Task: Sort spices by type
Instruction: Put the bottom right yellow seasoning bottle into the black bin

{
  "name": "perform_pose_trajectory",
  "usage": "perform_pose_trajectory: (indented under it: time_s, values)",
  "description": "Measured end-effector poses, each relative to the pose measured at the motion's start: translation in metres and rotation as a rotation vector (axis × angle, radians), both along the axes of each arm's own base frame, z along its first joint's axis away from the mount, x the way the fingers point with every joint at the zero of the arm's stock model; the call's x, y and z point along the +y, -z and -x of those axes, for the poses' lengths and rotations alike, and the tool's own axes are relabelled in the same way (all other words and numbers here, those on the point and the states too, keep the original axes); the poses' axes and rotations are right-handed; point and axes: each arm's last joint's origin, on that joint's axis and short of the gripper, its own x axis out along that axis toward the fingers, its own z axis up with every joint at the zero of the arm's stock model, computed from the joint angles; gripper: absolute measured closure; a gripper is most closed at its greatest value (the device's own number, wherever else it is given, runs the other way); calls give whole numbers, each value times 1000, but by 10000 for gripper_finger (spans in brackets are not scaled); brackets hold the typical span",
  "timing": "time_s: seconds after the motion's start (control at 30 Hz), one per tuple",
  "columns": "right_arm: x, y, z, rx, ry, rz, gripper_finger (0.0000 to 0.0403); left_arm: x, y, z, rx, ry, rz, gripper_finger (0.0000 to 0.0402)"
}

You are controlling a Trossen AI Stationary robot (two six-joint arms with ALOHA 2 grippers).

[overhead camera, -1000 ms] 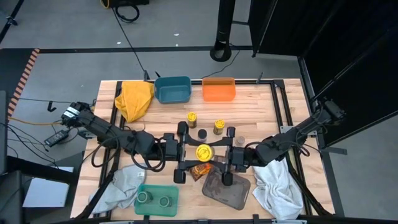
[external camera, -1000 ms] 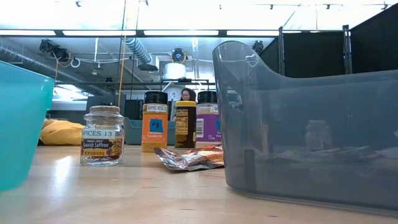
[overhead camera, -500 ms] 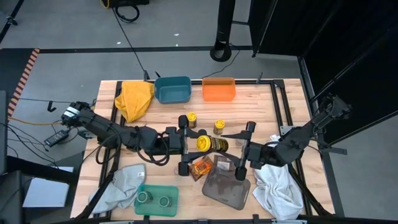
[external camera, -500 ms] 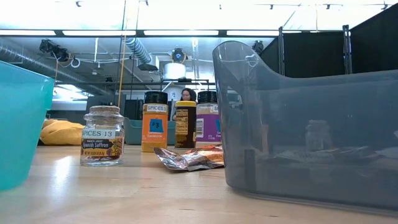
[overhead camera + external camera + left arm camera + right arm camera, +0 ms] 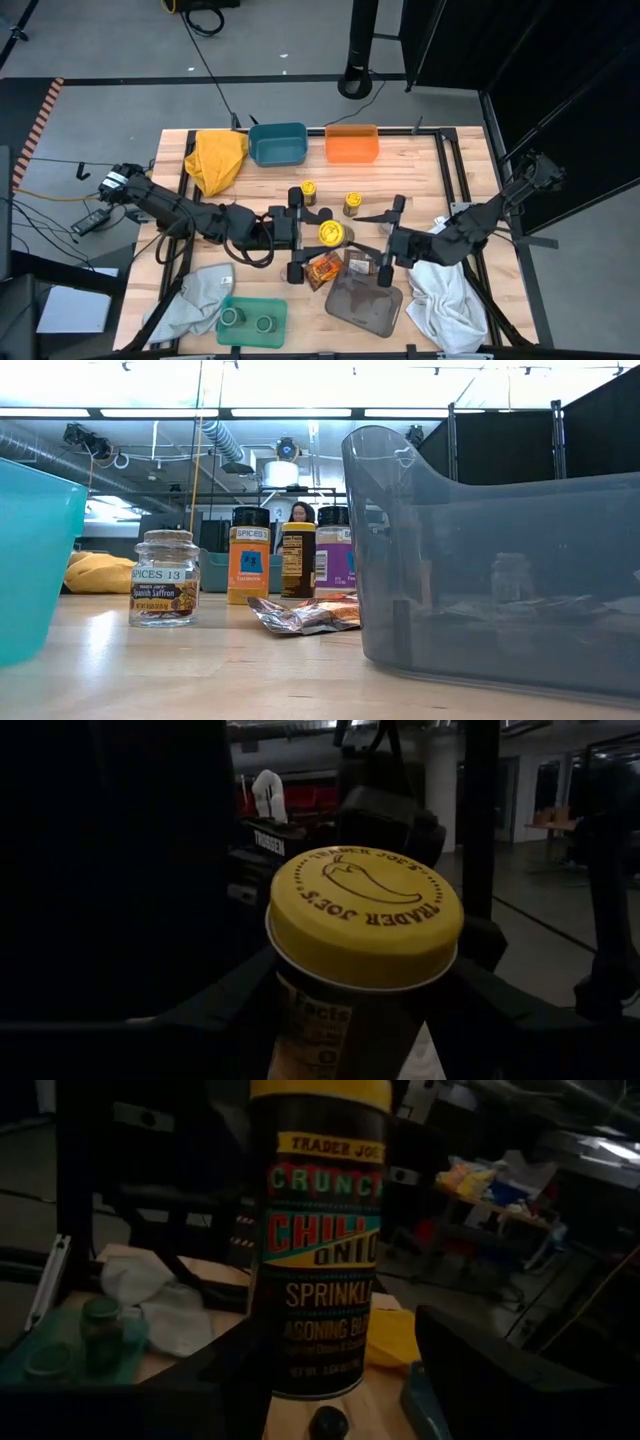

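A yellow-lidded spice jar (image 5: pixel 330 233) with a dark "Chili Onion" label (image 5: pixel 318 1250) is in the air over the table's middle. My left gripper (image 5: pixel 318 234) is shut on it. My right gripper (image 5: pixel 365 242) is open, just to the jar's right, with its fingers wide apart and clear of the jar. Two more yellow-lidded jars (image 5: pixel 308 190) (image 5: pixel 352 204) stand on the table. An orange packet (image 5: pixel 322 268) and a brown packet (image 5: pixel 357 262) lie flat below the grippers. Two green-lidded jars (image 5: pixel 248 320) stand in the green tray. My left gripper pinches the jar's body just under the yellow lid (image 5: pixel 330 1010), with one finger (image 5: pixel 220 1005) on each side. It reaches in level from the table's left. The jar is lifted clear of the table, with its lid (image 5: pixel 365 915) tipped up toward my left arm.
A blue bin (image 5: pixel 277 143), an orange bin (image 5: pixel 351 143) and a yellow cloth (image 5: pixel 218 158) sit along the far edge. A green tray (image 5: pixel 275 305), a grey tray (image 5: pixel 365 305) and two pale cloths (image 5: pixel 195 295) (image 5: pixel 445 295) lie near. Several jars (image 5: pixel 165 578) (image 5: pixel 249 555) stand mid-table.
My right gripper has drawn back from the jar toward the table's right edge. The jar has stayed with my left gripper, which has shifted slightly toward the far edge. The packets under the grippers now show.
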Motion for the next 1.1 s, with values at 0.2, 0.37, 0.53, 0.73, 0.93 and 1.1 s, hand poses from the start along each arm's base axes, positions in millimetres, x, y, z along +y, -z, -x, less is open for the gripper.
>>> perform_pose_trajectory:
  time_s: [0.2,0.37,0.53,0.73,0.93,1.1]
  values:
    - [-2,-8,7,-39,-1,-48,155,0,4,0,40,-2,-9,186]
    - [-3,-8,8,-35,-2,-42,155,0,4,0,42,-7,-10,186]
    - [-4,-9,7,-44,6,-63,160,2,13,-1,132,-21,-11,186]
    - [-5,-7,7,-48,15,-121,158,11,27,-4,267,-55,-9,186]
    - [-7,7,4,62,-48,-174,165,22,39,-5,385,-68,14,186]
    - [-16,10,-2,72,-83,-375,172,28,43,-6,420,-86,48,186]
